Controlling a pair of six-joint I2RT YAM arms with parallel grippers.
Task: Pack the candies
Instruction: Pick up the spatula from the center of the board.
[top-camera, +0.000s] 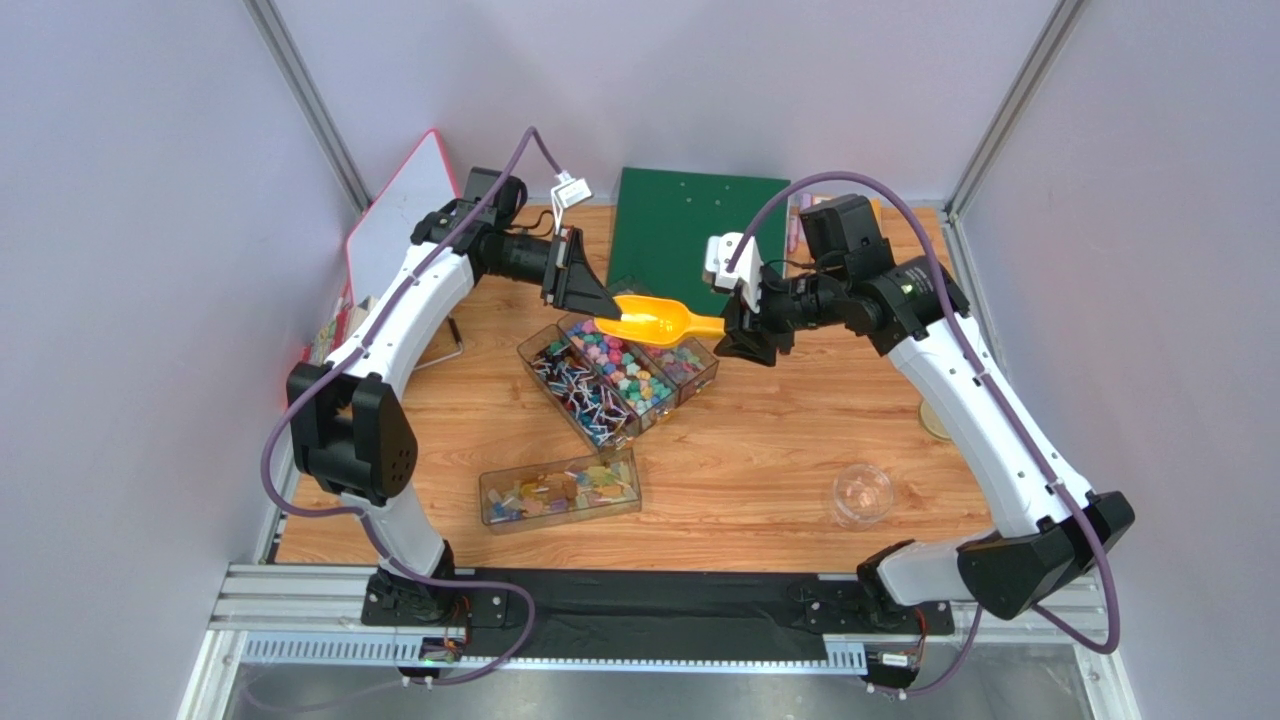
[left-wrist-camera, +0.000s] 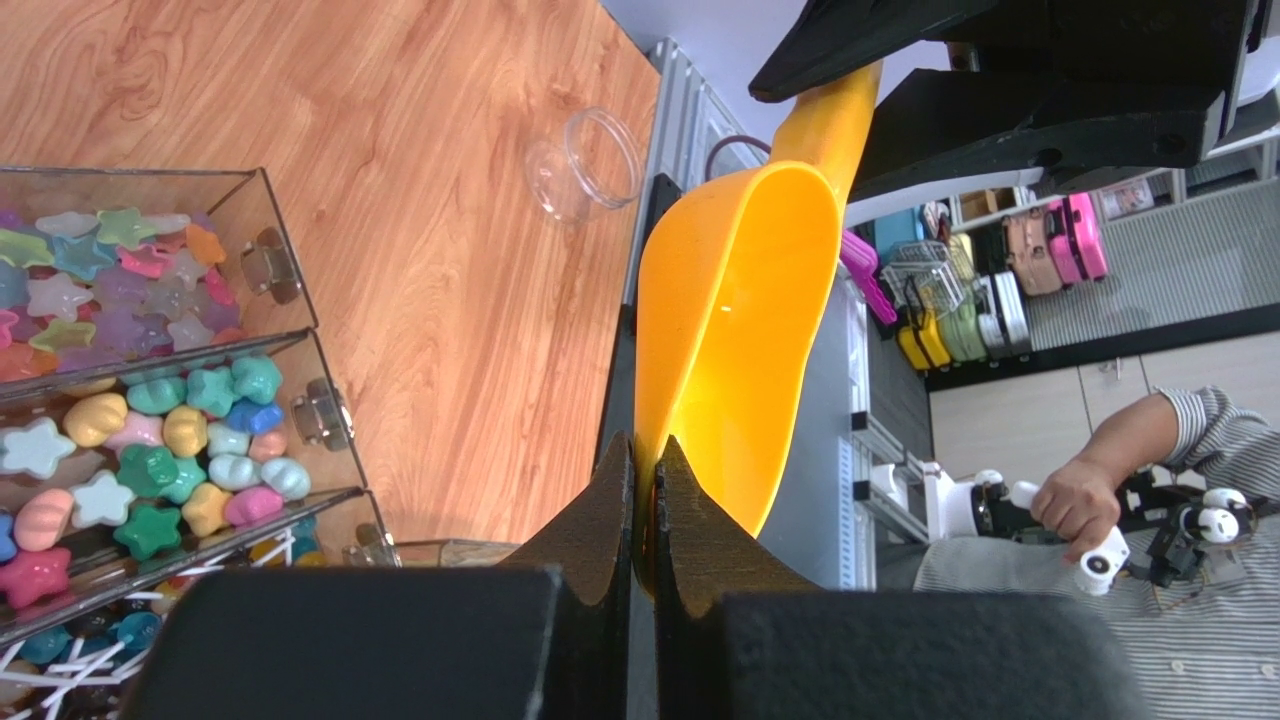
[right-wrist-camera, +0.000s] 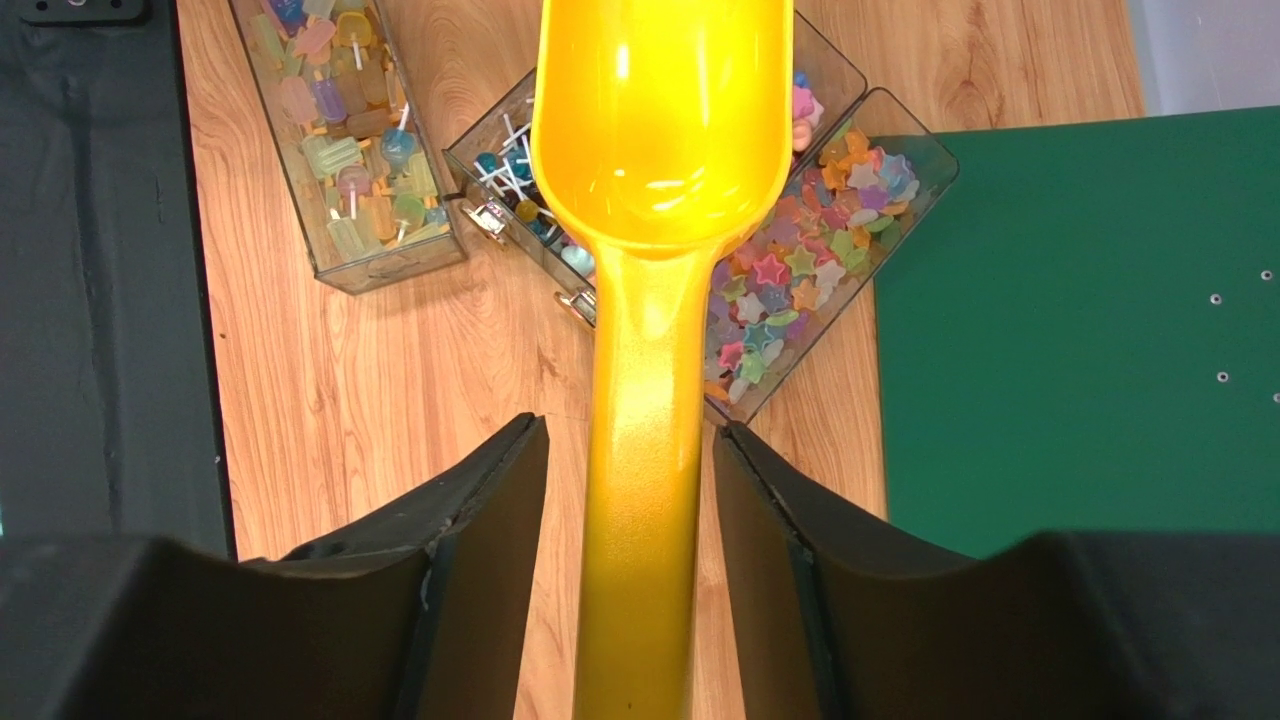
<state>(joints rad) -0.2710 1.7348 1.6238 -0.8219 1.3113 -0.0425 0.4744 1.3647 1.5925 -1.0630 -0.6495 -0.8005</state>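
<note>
white panel (top-camera: 394, 225): far left at the back, red edge, sits off the table's corner by the left arm

left claw (left-wrist-camera: 646, 458): pinched shut on the front lip of the yellow scoop (top-camera: 658, 317). In the left wrist view the two fingertips meet, with just the thin plastic rim between them

long clear box (top-camera: 484, 488): front-left on the wooden table (top-camera: 751, 450), on its own, near the bigger box but not touching it. It's full of pastel pieces, and some look like they're on little sticks

divided clear box (left-wrist-camera: 268, 264): middle of the table, set at an angle, three compartments side by side

candies (left-wrist-camera: 181, 450): in that divided box and the long one. The compartment on the robot's side has dark ones with white sticks, the middle one has chunky stars and shell shapes in pink, yellow, green and blue, and the one toward the back has see-through stars

scoop position: held in the air between the two claws, roughly level, bowl to the left and handle to the right. From the right wrist cam the bowl hangs over the divided box

green board (top-camera: 699, 225): flat at the back of the table, just behind the scoop

right claw (right-wrist-camera: 631, 435): straddling the scoop handle with the fingers a bit apart. One finger is right against the handle and there's a visible gap on the other side, so not clamped

small clear cup (top-camera: 861, 495): front-right on the table, well apart from both boxes
</note>
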